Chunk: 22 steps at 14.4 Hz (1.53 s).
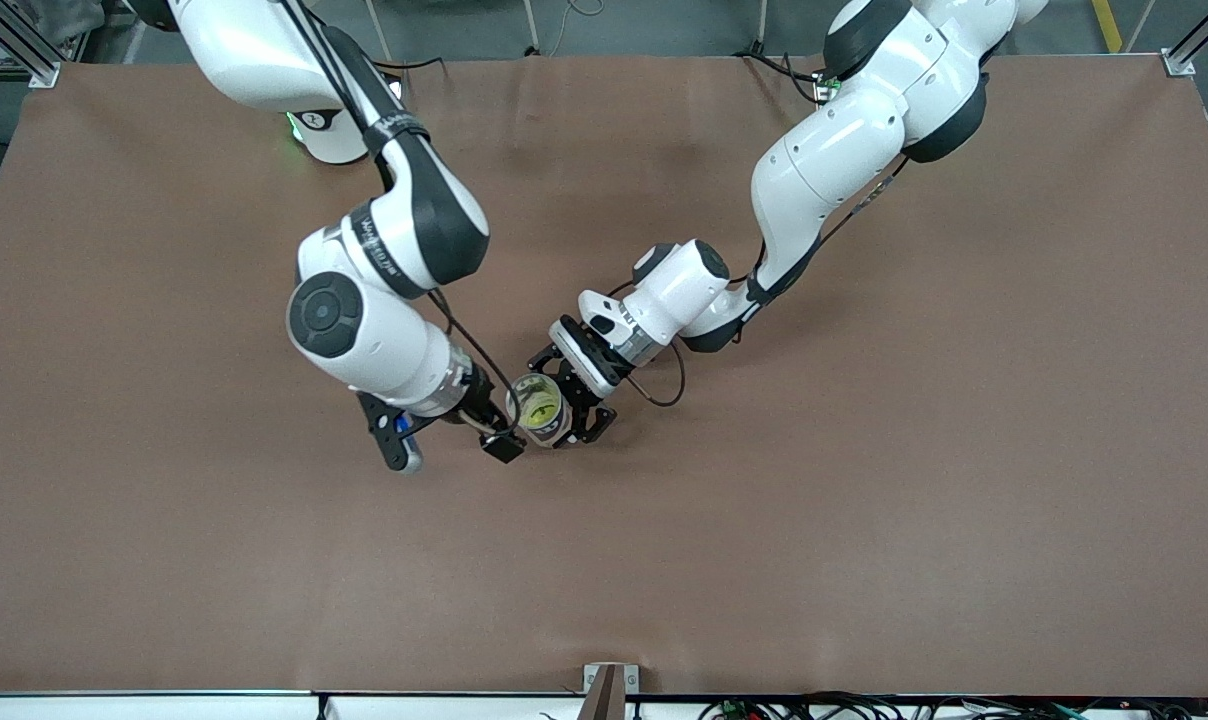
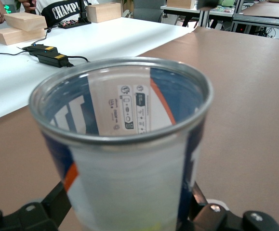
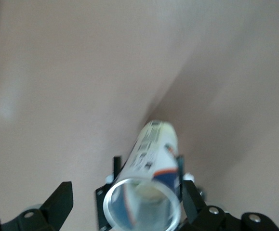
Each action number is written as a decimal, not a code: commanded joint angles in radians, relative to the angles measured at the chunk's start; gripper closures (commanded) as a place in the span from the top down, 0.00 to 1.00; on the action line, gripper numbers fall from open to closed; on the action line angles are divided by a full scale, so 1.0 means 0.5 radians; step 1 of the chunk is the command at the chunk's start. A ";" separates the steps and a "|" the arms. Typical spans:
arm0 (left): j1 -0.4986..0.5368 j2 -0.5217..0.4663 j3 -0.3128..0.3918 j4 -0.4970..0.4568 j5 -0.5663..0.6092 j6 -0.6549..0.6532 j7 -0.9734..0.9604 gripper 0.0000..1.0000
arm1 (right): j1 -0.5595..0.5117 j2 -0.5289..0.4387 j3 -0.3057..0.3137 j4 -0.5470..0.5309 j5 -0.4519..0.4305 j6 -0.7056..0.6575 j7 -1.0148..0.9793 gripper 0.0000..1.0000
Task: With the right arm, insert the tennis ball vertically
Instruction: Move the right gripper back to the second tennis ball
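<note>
**A:** How is the right claw held?

**B:** The right claw is spread wide, and nothing is held in it. It is hung just beside the open top of the can.

**A:** And the left claw?

**B:** The left claw is opened wide too. The can is stood between its black fingers, and a thin gap is seen at one finger.

**A:** Where is the tennis ball?

**B:** The round, yellow-green tennis ball is seen down inside the can, between the left claw's fingers.

**A:** How is the can made?

**B:** It is a tall, round, clear tube. A shiny metal rim and a smooth blue, white and orange label are seen on it. It is stood upright on the flat brown table.
</note>
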 commanded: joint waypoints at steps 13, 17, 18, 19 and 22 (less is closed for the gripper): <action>-0.010 0.006 -0.002 -0.005 0.032 0.001 -0.017 1.00 | -0.785 -1.021 0.021 -1.407 -0.373 -0.080 -1.945 1.00; -0.019 0.009 -0.002 -0.008 0.032 0.001 -0.017 1.00 | -0.865 -1.248 0.024 -1.784 -0.557 0.103 -2.112 1.00; -0.020 0.009 -0.002 -0.005 0.032 0.004 -0.017 1.00 | -0.865 -1.294 0.024 -1.876 -0.585 0.177 -2.115 1.00; -0.020 0.009 -0.002 -0.008 0.035 0.001 -0.017 1.00 | -0.865 -1.319 0.024 -1.953 -0.588 0.232 -2.115 1.00; -0.020 0.009 -0.002 -0.008 0.035 0.004 -0.017 1.00 | -0.862 -1.387 0.024 -2.256 -0.588 0.551 -2.115 1.00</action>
